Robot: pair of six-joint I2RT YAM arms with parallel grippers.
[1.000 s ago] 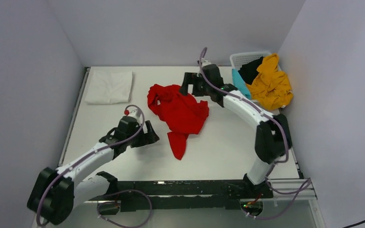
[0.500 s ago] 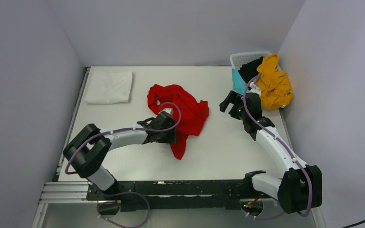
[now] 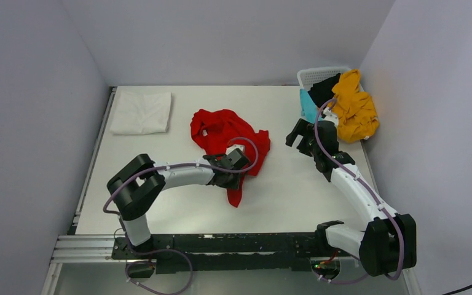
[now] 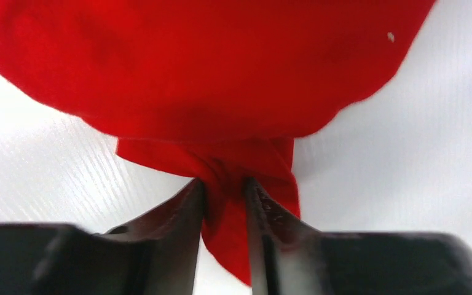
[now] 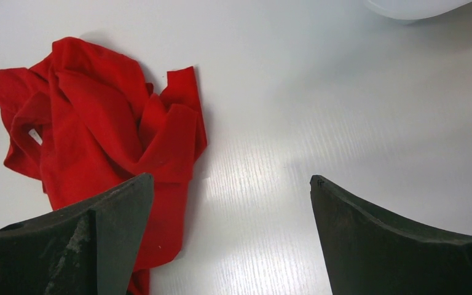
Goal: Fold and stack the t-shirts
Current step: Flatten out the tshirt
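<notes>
White table (image 3: 295,196) inside pale grey walls, seen from above and from both wrists. The red t-shirt (image 3: 224,134) lies crumpled near the table's centre, with one narrow tail trailing toward the near edge.

The left gripper (image 4: 224,185) sits at that tail. Its two fingers (image 4: 181,212) are drawn almost together and pinch a bunched fold of the red cloth, which bulges out above and below the pinch. The rest of the shirt spreads beyond the fingertips on the table.

The right gripper (image 5: 230,184) hangs to the right of the red shirt and apart from it. Its jaws are spread wide and nothing is between them.

A white t-shirt (image 3: 141,112) lies folded flat at the far left corner. At the far right corner stands a white lattice basket (image 3: 317,74). It holds a black t-shirt (image 3: 324,90) and a teal t-shirt (image 3: 309,106), and a mustard-yellow t-shirt (image 3: 351,112) is heaped over its right side.
</notes>
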